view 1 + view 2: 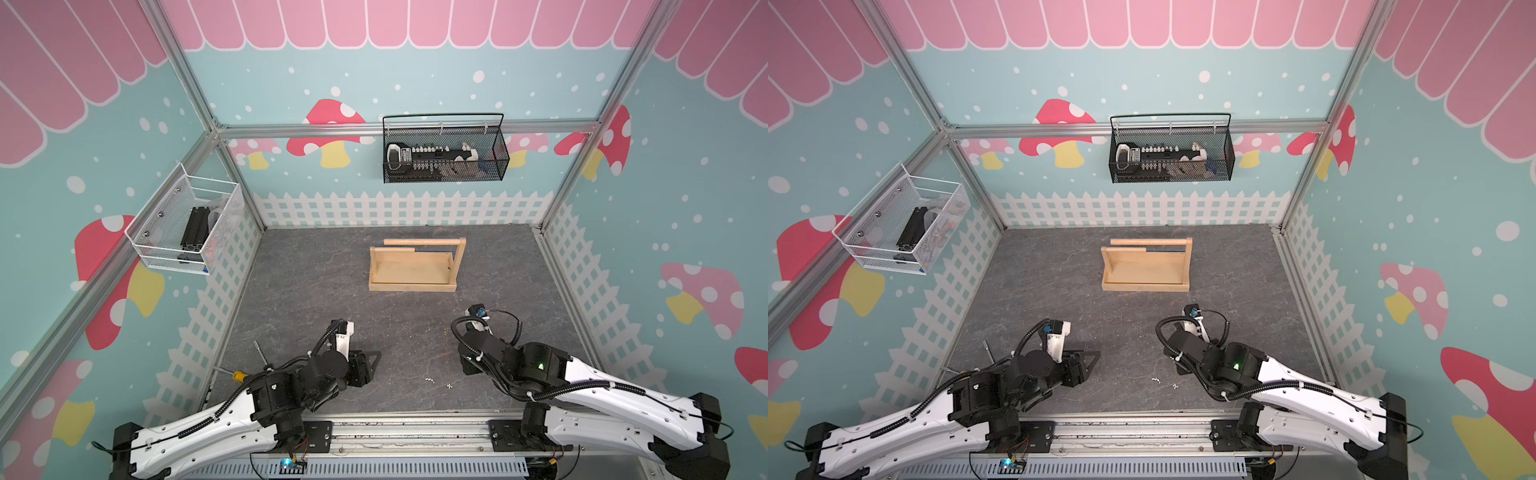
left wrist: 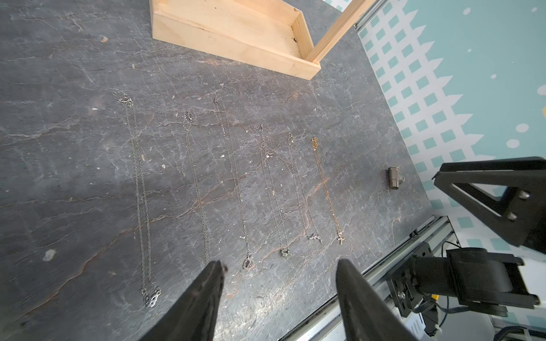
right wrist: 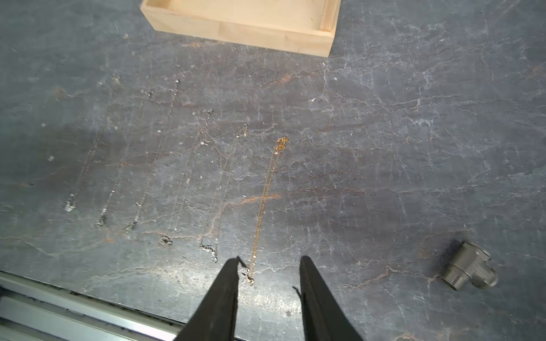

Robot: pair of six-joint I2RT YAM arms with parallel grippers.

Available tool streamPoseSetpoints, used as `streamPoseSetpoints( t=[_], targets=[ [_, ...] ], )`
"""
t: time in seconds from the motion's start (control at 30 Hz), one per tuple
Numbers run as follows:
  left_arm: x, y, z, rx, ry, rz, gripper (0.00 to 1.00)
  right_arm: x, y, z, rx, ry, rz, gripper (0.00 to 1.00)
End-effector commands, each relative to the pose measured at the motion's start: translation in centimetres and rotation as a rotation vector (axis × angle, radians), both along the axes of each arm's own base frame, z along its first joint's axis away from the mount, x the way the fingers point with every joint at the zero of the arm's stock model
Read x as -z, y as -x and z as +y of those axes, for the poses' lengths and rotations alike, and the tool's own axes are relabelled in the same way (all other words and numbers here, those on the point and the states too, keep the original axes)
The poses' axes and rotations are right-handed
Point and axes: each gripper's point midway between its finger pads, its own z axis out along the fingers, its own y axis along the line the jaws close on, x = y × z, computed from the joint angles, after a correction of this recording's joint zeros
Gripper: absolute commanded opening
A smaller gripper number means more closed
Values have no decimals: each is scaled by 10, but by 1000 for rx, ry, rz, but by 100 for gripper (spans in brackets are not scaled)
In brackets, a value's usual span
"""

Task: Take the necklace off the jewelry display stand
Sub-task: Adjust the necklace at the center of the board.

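Observation:
The jewelry display stand (image 1: 411, 270) (image 1: 1144, 270), pale wood, stands mid-table in both top views, and its dowel bar (image 1: 424, 242) is bare. Several necklaces lie stretched out side by side on the dark table between the stand and the arms. The gold necklace (image 3: 267, 195) (image 2: 326, 189) is the one nearest the right arm; the silver ones (image 2: 141, 192) lie beside it. My right gripper (image 3: 270, 261) is open well above the table, and the gold chain's pendant end lies by one fingertip (image 3: 235, 262). My left gripper (image 2: 280, 265) is open and holds nothing, over the pendant ends of the silver chains.
A grey threaded fitting (image 3: 469, 267) (image 2: 394, 177) lies on the table beside the right arm. A black wire basket (image 1: 444, 153) hangs on the back rail, a white mesh basket (image 1: 187, 220) on the left wall. A yellow-handled tool (image 1: 239, 376) lies by the left arm.

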Motion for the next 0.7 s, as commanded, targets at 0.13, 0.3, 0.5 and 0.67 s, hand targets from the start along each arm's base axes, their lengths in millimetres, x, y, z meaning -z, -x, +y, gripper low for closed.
streamPoseSetpoints(
  t=[0.13,0.3,0.5,0.67],
  targets=[
    [4,-6,-4,-11,-37,1,62,41,1,26,-98,53,106,37],
    [-2,-8,-5,-16,-23,-17,62,57,-17,44,-129,94,150,37],
    [-4,-10,-4,-14,-35,-28,62,70,-54,54,-72,60,207,37],
    [-4,-13,-4,-8,-72,-36,62,81,-78,65,-36,67,255,36]
  ],
)
